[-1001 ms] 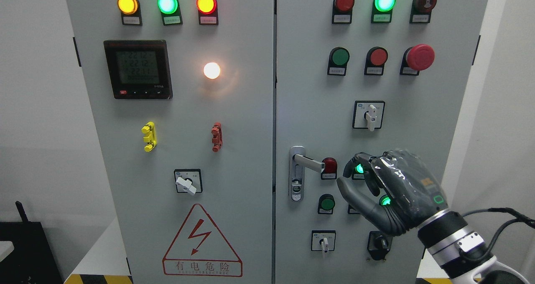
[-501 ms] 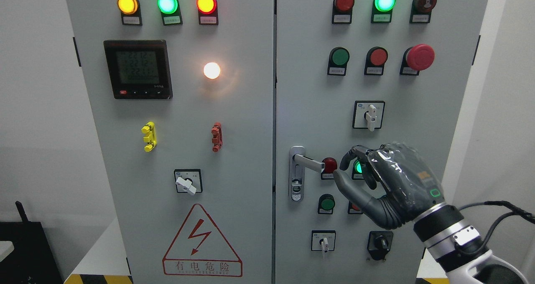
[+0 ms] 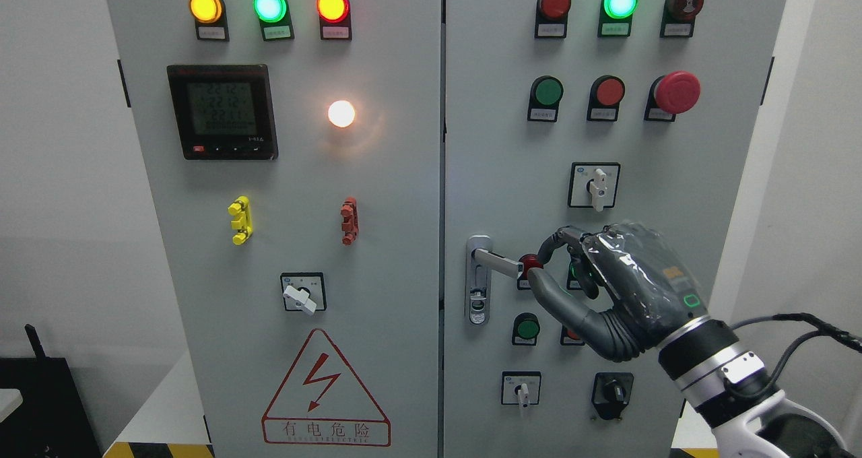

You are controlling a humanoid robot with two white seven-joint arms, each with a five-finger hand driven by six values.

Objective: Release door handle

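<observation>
The silver metal lever door handle [image 3: 497,263] sits on the right door of the grey metal control cabinet [image 3: 377,242], near the door's left edge. Its lever stands out horizontally, pointing right, above a small lock on the same plate. Probably the lever is placed there so that it can be reached next to the seam between the two doors.

The right hand [image 3: 592,289], dark grey and wrapped in a clear plastic cover, comes from the lower right corner. Its fingers are curved loosely and the thumb [image 3: 549,295] is stretched out under them; they hold nothing. The hand is just beside the free end of the lever, on its right, and partly covers a round red indicator lamp [image 3: 532,262] there. The index fingertip and the thumb tip lie very near the lever end; whether they touch it cannot be told.

Judging from this, the handle looks already free of the grip. The left hand is not visible.
</observation>
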